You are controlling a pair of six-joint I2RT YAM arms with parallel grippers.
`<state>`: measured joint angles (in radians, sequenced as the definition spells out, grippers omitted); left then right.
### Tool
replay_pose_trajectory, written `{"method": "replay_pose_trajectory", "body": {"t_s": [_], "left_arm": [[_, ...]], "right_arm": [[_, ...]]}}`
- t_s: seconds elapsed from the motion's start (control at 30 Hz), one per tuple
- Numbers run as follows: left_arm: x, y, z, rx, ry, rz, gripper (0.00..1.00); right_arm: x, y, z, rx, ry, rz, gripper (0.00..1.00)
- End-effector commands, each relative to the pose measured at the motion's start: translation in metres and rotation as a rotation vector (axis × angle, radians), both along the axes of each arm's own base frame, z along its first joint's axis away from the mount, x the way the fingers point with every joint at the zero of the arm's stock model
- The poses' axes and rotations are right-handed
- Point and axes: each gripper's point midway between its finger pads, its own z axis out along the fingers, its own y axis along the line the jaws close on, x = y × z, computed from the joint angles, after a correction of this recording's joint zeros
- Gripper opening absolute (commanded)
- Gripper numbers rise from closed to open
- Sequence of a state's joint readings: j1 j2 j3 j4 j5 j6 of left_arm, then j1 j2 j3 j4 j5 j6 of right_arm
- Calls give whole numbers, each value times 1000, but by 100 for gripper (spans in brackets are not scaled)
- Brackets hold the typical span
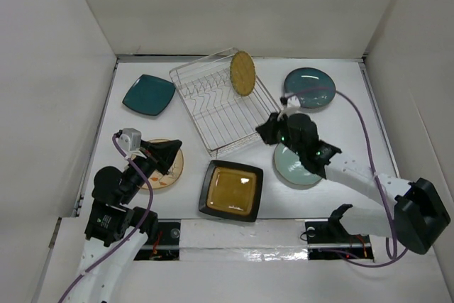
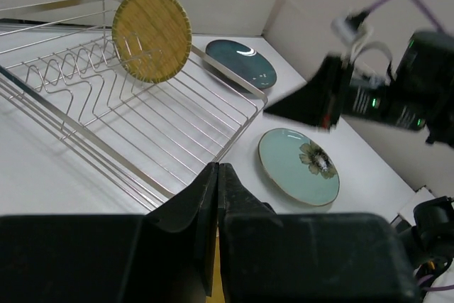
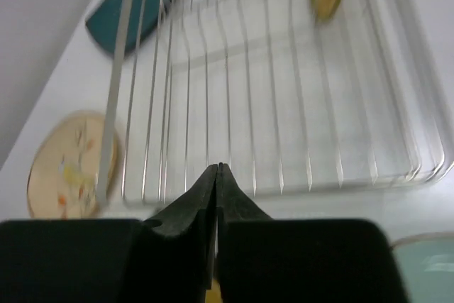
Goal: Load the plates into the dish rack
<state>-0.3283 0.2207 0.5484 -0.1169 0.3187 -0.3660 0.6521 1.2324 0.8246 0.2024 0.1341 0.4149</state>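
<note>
Amber square plate (image 1: 230, 191): flat at the middle of the near edge, between our two arms, untouched.
Left gripper (image 1: 170, 151): fingers pressed together on nothing. We hold it over the cream plate (image 1: 167, 174) toward the near left corner, tips aimed right at the dish rack (image 1: 213, 101).
Right gripper (image 1: 264, 131): likewise closed and empty, at the dish rack's near right corner, aimed left. The pale green plate (image 1: 291, 169) lies under its wrist.
Dish rack: mid-desk, longer sides slanting far-left to near-right, with the yellow plate (image 1: 242, 73) upright in its far tines.
Far corners: teal plate (image 1: 149, 94) left, blue-grey plate (image 1: 310, 89) right.
Next, we judge: our left arm is nearer the cream plate and must open first.
</note>
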Motion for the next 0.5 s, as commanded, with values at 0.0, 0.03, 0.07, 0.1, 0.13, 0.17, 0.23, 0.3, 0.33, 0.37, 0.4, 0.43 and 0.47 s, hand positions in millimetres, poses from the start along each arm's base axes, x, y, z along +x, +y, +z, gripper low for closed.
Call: {"method": "replay_pose_trajectory", "body": {"t_s": [0.0, 0.03, 0.07, 0.1, 0.13, 0.17, 0.23, 0.3, 0.33, 0.37, 0.4, 0.43, 0.47], "left_arm": [[-5, -3, 12, -16, -61, -25, 0], [-5, -3, 13, -16, -63, -28, 0], [-6, -3, 13, -16, -66, -29, 0], [-6, -4, 13, -17, -66, -31, 0], [-7, -4, 14, -19, -68, -35, 0], [-7, -4, 13, -17, -67, -34, 0], [-7, -3, 14, -19, -68, -31, 6], [-7, -3, 15, -21, -70, -31, 23], [-7, -3, 15, -23, -69, -28, 27], [-7, -3, 14, -23, -67, -27, 30], [-7, -3, 14, -21, -67, -26, 33], [-6, -3, 14, -22, -64, -25, 33], [-6, -3, 14, -22, -64, -25, 34]], "right_arm": [[-75, 14, -76, 69, 270, 167, 12], [-88, 11, -84, 68, 301, 185, 21], [-107, 12, -93, 79, 362, 208, 29], [-119, 10, -87, 115, 357, 230, 50], [-134, 6, -105, 114, 405, 242, 57], [-143, 2, -114, 131, 461, 224, 60], [-156, -6, -131, 136, 508, 204, 72], [-166, -3, -140, 153, 552, 225, 73], [-168, -3, -148, 148, 576, 226, 73], [-171, 0, -152, 151, 591, 232, 73], [-170, 1, -155, 151, 599, 226, 73], [-174, 3, -166, 130, 629, 230, 73], [-175, 9, -166, 144, 631, 243, 72]]}}
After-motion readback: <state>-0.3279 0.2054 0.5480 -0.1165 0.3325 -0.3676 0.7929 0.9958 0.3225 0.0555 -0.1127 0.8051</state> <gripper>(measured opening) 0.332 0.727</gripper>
